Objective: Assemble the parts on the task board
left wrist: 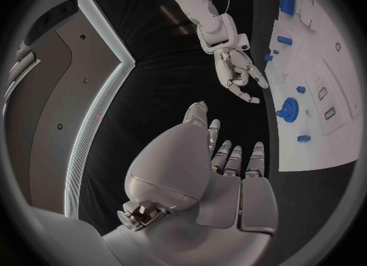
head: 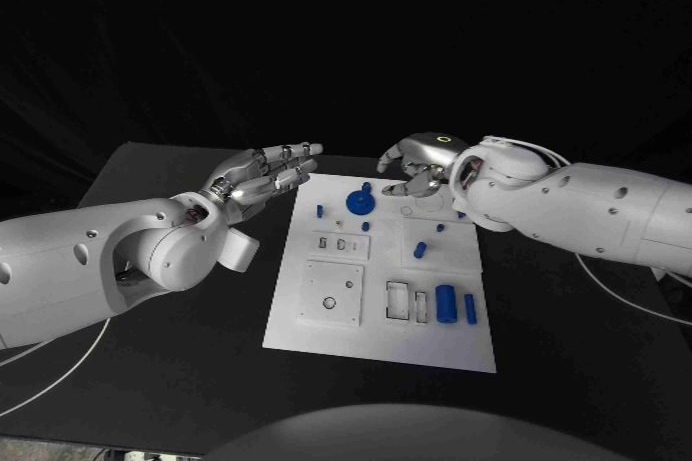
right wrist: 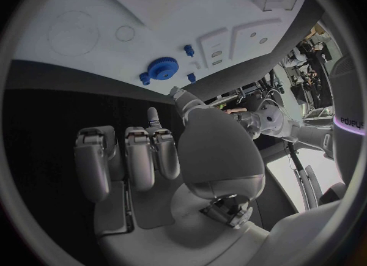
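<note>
While both arms hang over the far end of the task board (head: 378, 321) in the head view, we see our left hand (head: 267, 176) spread and empty, our right hand (head: 411, 166) loosely curled, holding nothing, near the blue gear (head: 359, 202). In the left wrist view, small parts (left wrist: 284, 40) lie scattered. In the right wrist view, the gear (right wrist: 162, 68) sits close; a careless reach could knock the neighbouring pegs.
</note>
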Controlling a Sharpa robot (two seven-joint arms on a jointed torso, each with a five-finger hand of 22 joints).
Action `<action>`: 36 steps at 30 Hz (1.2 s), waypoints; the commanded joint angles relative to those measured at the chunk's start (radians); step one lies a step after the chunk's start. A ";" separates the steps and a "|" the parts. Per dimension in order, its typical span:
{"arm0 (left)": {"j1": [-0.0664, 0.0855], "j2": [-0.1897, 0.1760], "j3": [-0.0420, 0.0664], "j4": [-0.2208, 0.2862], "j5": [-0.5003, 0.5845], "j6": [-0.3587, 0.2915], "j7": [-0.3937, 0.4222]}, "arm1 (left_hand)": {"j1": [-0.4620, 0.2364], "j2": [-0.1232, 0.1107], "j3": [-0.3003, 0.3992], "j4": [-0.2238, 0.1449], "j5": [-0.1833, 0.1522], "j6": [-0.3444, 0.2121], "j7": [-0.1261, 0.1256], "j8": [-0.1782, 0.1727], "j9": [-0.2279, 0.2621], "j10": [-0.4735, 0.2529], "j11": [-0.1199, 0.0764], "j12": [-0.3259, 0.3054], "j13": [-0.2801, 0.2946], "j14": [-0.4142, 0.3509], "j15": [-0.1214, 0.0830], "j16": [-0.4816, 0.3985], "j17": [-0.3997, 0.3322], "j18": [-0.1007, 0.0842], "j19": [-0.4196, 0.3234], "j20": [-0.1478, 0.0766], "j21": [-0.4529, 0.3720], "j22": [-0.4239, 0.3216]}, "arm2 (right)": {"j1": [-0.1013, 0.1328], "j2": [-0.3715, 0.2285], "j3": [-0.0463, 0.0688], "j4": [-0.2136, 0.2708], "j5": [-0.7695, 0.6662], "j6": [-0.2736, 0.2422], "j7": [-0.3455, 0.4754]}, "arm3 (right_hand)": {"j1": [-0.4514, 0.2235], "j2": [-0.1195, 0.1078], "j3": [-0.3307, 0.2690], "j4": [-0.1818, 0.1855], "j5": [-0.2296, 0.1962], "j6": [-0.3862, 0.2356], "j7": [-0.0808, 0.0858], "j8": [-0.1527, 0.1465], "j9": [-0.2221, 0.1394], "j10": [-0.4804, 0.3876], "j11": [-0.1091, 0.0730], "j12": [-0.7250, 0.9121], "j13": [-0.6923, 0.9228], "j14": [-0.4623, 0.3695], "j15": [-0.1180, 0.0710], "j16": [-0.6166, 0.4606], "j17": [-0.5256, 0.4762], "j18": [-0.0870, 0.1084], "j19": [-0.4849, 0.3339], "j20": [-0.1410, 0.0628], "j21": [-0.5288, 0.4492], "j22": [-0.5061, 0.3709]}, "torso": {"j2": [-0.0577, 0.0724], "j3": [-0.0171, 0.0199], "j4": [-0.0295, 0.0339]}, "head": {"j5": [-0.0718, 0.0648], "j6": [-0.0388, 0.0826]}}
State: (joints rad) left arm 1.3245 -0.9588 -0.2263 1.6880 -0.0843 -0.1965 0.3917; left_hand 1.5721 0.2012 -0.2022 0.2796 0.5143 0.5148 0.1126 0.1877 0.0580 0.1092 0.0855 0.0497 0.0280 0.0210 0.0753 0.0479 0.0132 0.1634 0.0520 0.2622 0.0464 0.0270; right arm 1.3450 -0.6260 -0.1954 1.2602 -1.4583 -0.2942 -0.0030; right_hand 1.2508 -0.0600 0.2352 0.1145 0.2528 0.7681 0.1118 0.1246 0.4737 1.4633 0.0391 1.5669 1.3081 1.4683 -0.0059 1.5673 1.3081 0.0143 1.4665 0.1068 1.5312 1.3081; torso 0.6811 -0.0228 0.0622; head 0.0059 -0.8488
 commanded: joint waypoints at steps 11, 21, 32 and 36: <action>-0.005 0.009 0.000 -0.011 -0.005 0.022 0.009 | 0.010 0.000 0.005 0.000 0.007 0.004 0.008 0.007 0.002 0.000 0.006 0.006 0.000 0.002 0.007 0.005 0.002 0.016 0.001 0.007 0.004 -0.005 | 0.011 -0.238 -0.002 0.130 0.177 -0.147 0.030 | -0.034 0.020 -0.059 0.051 -0.004 0.107 -0.013 0.152 0.166 0.108 -0.018 0.004 0.263 0.103 -0.013 0.003 0.263 -0.007 0.083 -0.017 0.019 0.254 | -0.006 0.0063 -0.0138 | 0.003 0.009; -0.015 0.024 0.000 -0.028 -0.005 0.036 0.011 | 0.013 0.001 0.008 -0.001 0.008 0.001 0.009 0.007 0.001 -0.001 0.007 0.008 0.000 0.002 0.009 0.006 0.002 0.016 0.001 0.008 0.005 -0.005 | -0.047 -0.318 -0.004 0.117 0.277 -0.160 0.157 | 0.041 0.014 -0.051 0.043 0.118 -0.109 -0.012 0.175 0.271 0.108 -0.017 0.004 0.263 0.103 -0.019 0.003 0.263 -0.014 0.104 -0.018 0.040 0.263 | -0.014 0.0062 -0.0150 | -0.013 0.011; -0.032 0.018 0.000 -0.038 -0.005 0.044 0.012 | 0.015 0.001 0.009 -0.001 0.009 0.002 0.009 0.007 0.001 -0.001 0.008 0.008 0.000 0.003 0.010 0.007 0.002 0.016 0.002 0.009 0.005 -0.005 | -0.147 -0.289 -0.005 -0.018 0.452 -0.179 0.340 | 0.088 0.001 -0.022 0.035 0.169 -0.132 -0.020 0.152 0.236 0.108 -0.023 0.004 0.263 0.103 -0.023 0.003 0.263 -0.014 0.104 -0.021 0.040 0.263 | -0.023 0.0165 -0.0245 | -0.007 0.023; -0.035 0.017 0.000 -0.039 -0.006 0.045 0.012 | 0.017 0.002 0.010 -0.002 0.009 0.002 0.010 0.007 0.001 -0.002 0.008 0.009 0.000 0.003 0.011 0.007 0.002 0.016 0.002 0.009 0.005 -0.005 | -0.162 -0.277 -0.005 -0.056 0.488 -0.164 0.366 | 0.092 -0.001 -0.018 0.036 0.178 -0.137 -0.021 0.150 0.232 0.108 -0.024 0.004 0.263 0.103 -0.023 0.003 0.263 -0.014 0.104 -0.022 0.040 0.263 | -0.023 0.0156 -0.0233 | -0.009 0.024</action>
State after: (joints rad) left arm 1.2899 -0.9425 -0.2269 1.6482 -0.0851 -0.1738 0.3924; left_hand 1.5800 0.2014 -0.1994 0.2767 0.5167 0.5180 0.1158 0.1916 0.0585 0.1092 0.0855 0.0544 0.0280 0.0260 0.0802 0.0521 0.0145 0.1635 0.0556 0.2657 0.0464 0.0270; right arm 1.1854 -0.9071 -0.2004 1.2145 -1.0438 -0.4623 0.2866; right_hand 1.3336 -0.0575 0.2103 0.1505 0.4254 0.6366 0.0899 0.2802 0.7066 1.4660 0.0204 1.5669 1.3077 1.4648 -0.0236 1.5674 1.3077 0.0142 1.4665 0.0927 1.5673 1.3077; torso 0.6592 -0.0077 0.0389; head -0.0016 -0.8253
